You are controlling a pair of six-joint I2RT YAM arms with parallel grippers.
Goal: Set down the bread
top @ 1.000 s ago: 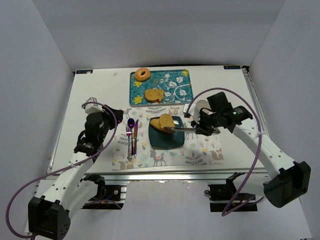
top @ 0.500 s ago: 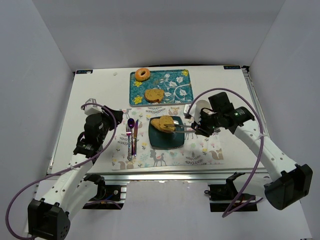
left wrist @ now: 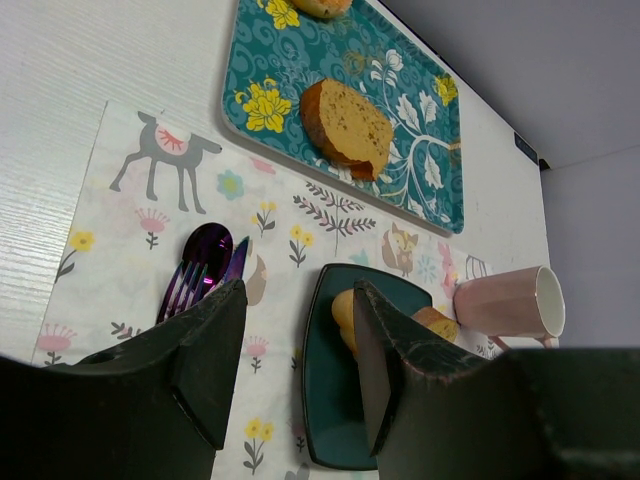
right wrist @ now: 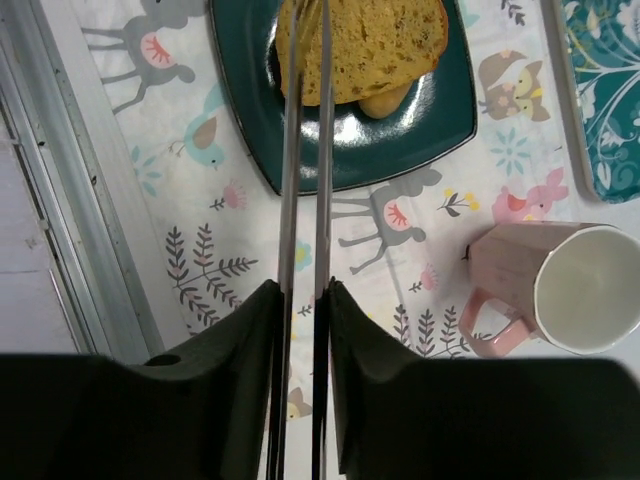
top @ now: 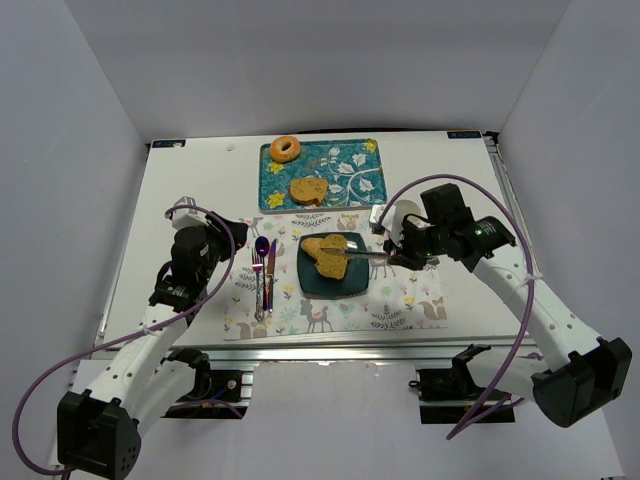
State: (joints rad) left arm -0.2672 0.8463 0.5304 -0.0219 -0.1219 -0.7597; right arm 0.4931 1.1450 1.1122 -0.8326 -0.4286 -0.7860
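Observation:
A slice of bread [top: 328, 252] and a bread roll lie overlapping on the dark teal plate [top: 345, 284], also visible in the right wrist view as bread [right wrist: 375, 40] on the plate [right wrist: 250, 120]. My right gripper [top: 402, 252] [right wrist: 303, 292] is shut on metal tongs [right wrist: 305, 200]. Their two arms run close together across the top slice, and their tips are out of that view. My left gripper [top: 214, 240] [left wrist: 297, 300] hangs open with nothing in it, left of the plate near the cutlery [top: 264, 270].
A teal flowered tray [top: 345, 175] at the back holds another bread slice [top: 308, 190] and a bagel [top: 285, 149]. A pink mug [top: 405, 215] [right wrist: 555, 290] stands right of the plate, close to my right gripper. The plate, mug and cutlery rest on a patterned placemat [top: 400, 300].
The right gripper and tongs drew slightly to the right. The top bread slice has settled lower and flatter on the plate. The left arm stayed still.

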